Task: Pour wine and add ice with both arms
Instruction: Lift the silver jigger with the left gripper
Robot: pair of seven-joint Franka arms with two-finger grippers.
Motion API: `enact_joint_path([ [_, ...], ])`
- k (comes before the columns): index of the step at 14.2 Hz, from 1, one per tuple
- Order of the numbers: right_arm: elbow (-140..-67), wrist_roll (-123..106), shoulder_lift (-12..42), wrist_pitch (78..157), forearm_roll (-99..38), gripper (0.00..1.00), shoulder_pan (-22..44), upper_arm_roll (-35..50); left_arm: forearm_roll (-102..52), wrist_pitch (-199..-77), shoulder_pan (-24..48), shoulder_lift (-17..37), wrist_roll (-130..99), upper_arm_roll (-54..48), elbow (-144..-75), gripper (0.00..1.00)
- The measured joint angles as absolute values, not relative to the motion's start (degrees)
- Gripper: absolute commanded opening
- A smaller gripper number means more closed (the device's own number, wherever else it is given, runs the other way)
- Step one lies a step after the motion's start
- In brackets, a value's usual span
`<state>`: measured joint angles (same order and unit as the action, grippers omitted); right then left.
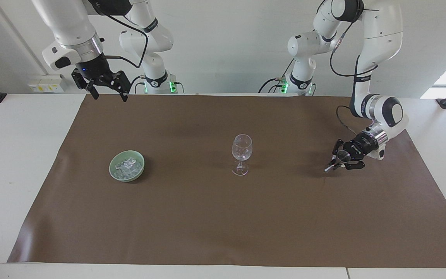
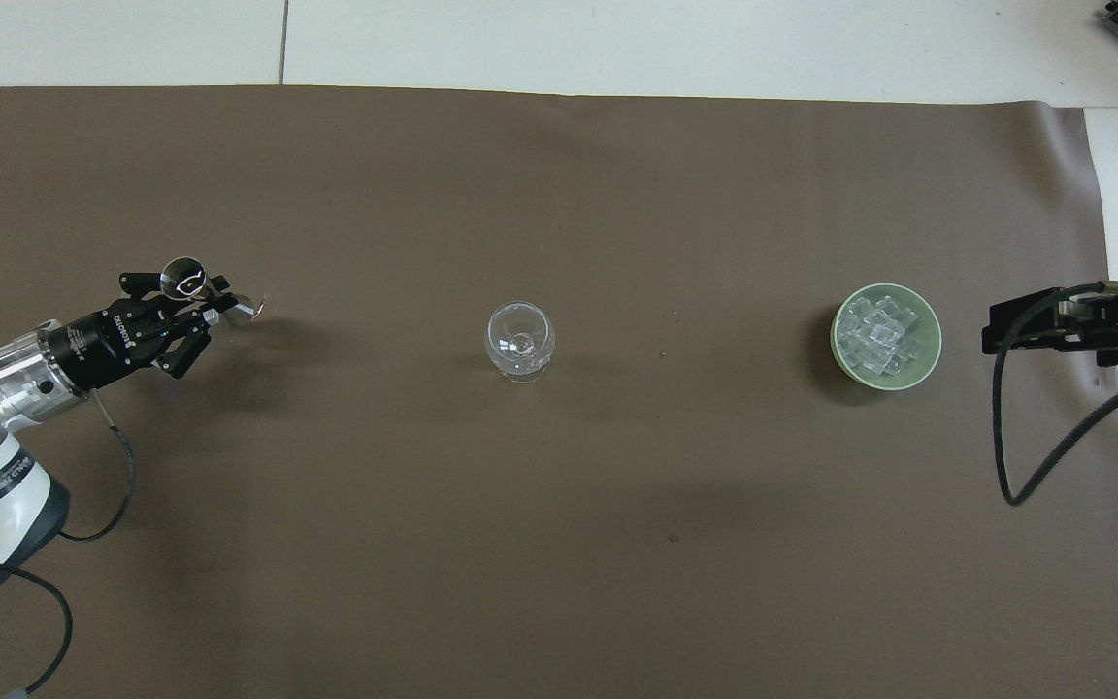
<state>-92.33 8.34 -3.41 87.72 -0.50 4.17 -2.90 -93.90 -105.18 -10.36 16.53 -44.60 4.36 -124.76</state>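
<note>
The left gripper was closed on a small double-ended metal cup, carried tilted just above the brown mat at the left arm's end of the table, well apart from the wine glass. The glass stood upright near the middle of the mat and looked empty. The ice lay heaped in a pale green bowl toward the right arm's end, also well apart from the glass. The right gripper hung high with its fingers spread and nothing between them, near the right arm's end of the mat, waiting. The likeliest trouble lay in carrying the cup: it was held by a narrow metal part and already leaned, so any liquid in it could slop out on the mat before it reached the glass; whether it held any could not be told. The glass, tall on a thin stem, could be knocked over by a low sideways approach. Later, the small slick cubes could slip from the fingers or miss the narrow rim.
</note>
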Motion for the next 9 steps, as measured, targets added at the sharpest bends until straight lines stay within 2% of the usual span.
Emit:
enact_joint_path([
  [9,-92.33,8.34,-3.41,87.72,-0.5,1.0,4.17,-2.9,-93.91,-108.9,-6.0,14.62,-46.43,4.07,-122.26,0.0],
])
